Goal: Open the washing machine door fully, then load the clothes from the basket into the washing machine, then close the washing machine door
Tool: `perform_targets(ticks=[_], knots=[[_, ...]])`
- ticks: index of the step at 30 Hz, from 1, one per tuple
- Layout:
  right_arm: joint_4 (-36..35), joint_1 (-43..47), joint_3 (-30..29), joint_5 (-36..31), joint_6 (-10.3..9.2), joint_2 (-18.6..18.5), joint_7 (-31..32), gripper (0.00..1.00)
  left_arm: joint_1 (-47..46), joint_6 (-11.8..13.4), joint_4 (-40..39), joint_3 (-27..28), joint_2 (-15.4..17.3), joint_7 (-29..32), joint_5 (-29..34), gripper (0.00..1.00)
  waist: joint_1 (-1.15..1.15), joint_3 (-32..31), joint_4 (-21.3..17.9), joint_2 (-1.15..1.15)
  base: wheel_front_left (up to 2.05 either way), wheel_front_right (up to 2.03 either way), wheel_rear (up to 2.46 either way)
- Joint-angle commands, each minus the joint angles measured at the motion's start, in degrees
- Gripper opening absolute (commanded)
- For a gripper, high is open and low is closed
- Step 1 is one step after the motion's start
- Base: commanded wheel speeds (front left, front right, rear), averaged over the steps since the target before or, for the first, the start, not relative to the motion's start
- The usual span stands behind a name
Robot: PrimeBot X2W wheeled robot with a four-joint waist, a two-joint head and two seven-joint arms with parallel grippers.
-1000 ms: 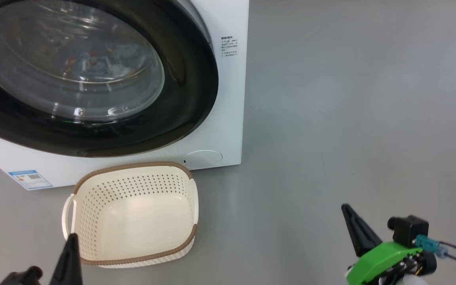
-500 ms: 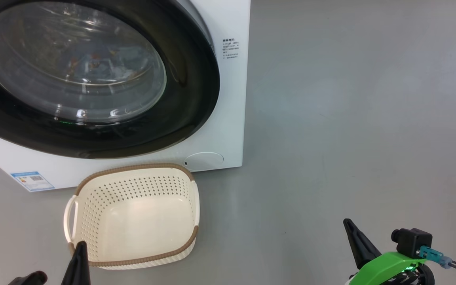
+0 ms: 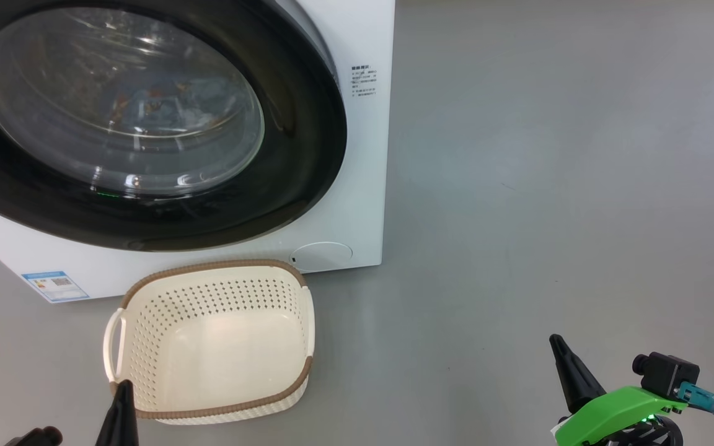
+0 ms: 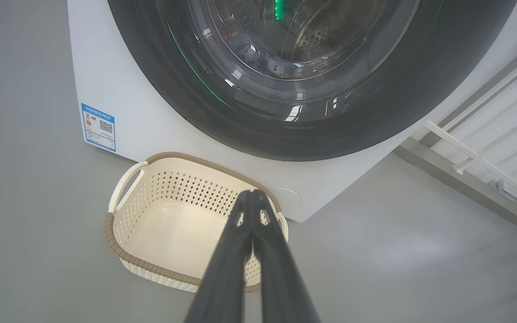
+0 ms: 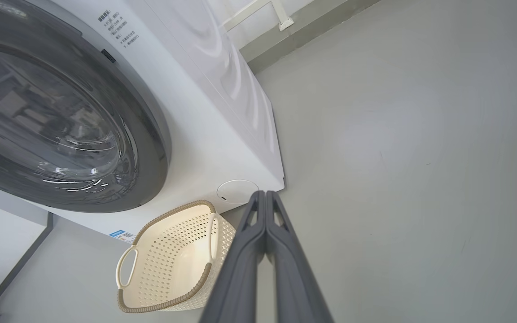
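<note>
Washing machine door (image 3: 307, 155) is seen shut flush on the washing machine (image 3: 357, 186), facing out over the floor (image 3: 549, 186). Clothes (image 4: 263, 63) are seen behind its glass. Basket (image 3: 208, 297) is set upright just in front of the washing machine, below the door, open top up, long axis parallel to the machine's front. Left gripper (image 4: 251, 195) is seen further out from the machine, jaws pressed together. Right gripper (image 5: 265, 195) is seen off the machine's right front corner, jaws pressed together, pointed machine-ward.
</note>
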Motion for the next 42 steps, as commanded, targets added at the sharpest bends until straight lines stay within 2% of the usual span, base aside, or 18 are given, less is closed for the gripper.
perform_targets(ticks=[1, 42], knots=[[-1.94, -0.82, -0.36, 1.77, 0.01, -0.23, 0.36, 0.0, -1.6, 0.15, -1.25, 0.93, 0.6, 0.44, -1.72, 0.0, 0.0, -0.1, 0.05, 0.0, 0.0, 0.0, 0.0], [-8.09, 0.39, -6.37, 22.66, 0.03, 1.36, 6.8, 0.0, -4.18, 0.11, -1.44, 2.73, 0.01, 6.97, -24.04, 0.0, -0.01, -2.12, 0.89, 0.0, 0.0, 0.0, 0.0]])
